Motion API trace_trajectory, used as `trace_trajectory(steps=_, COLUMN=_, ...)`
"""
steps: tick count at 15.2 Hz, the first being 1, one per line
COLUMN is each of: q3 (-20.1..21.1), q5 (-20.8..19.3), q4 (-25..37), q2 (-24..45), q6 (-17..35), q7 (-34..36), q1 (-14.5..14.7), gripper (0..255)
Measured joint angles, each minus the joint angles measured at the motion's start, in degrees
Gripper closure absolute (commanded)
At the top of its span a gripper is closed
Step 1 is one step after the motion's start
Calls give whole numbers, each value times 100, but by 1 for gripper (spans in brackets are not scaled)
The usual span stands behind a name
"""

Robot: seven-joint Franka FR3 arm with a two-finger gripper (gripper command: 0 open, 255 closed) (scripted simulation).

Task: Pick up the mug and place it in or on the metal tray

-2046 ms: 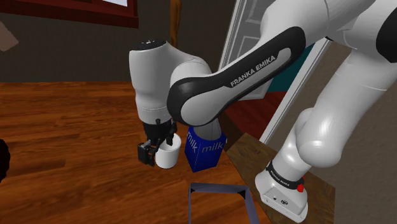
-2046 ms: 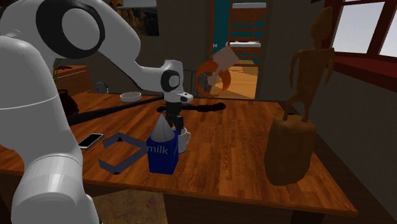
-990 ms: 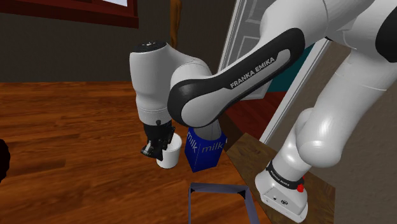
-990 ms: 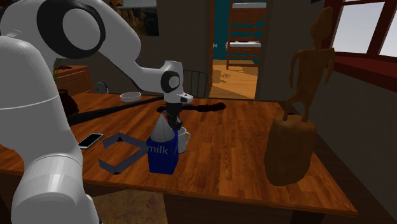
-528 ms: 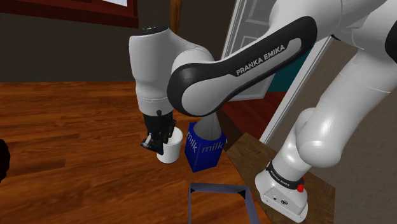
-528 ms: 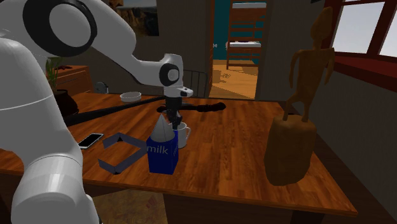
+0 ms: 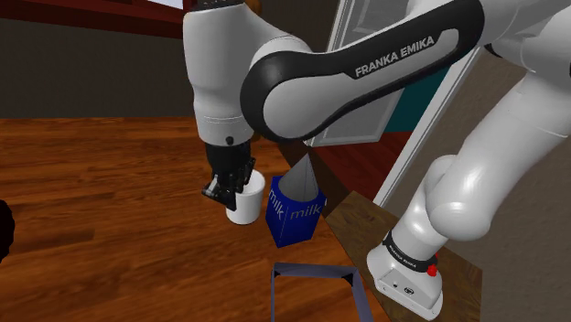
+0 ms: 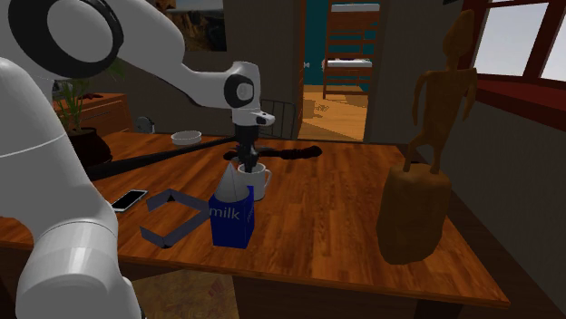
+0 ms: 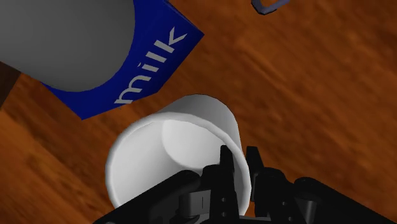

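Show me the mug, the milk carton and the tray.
mug (image 7: 247, 207): shoulder view, on its white side wall.
milk carton (image 7: 293, 224): shoulder view, on its blue front face.
tray (image 7: 311, 269): shoulder view, on its far rim.

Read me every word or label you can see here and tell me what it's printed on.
"FRANKA EMIKA": white letters on the arm's dark link.
"milk": white letters on the blue carton, on more than one face.
Small print on the arm's base collar: too small to read.
No writing shows on the white mug.
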Motion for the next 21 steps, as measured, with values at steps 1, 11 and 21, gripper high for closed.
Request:
trace_trajectory(steps=1, q3=-13, q5=14, q4=47, q2=-31, q6=-73, q7=-26, q1=-7, gripper=255)
trace_trajectory(steps=11, q3=-18, q5=240, q4=441, q2=-432, q6=-807, q7=-52, q1=60, gripper=255)
trace_trajectory(steps=21, q3=257, q5=1273, q4=-546, q2=-1981, q6=-1141, q7=407, q1=799, gripper=255)
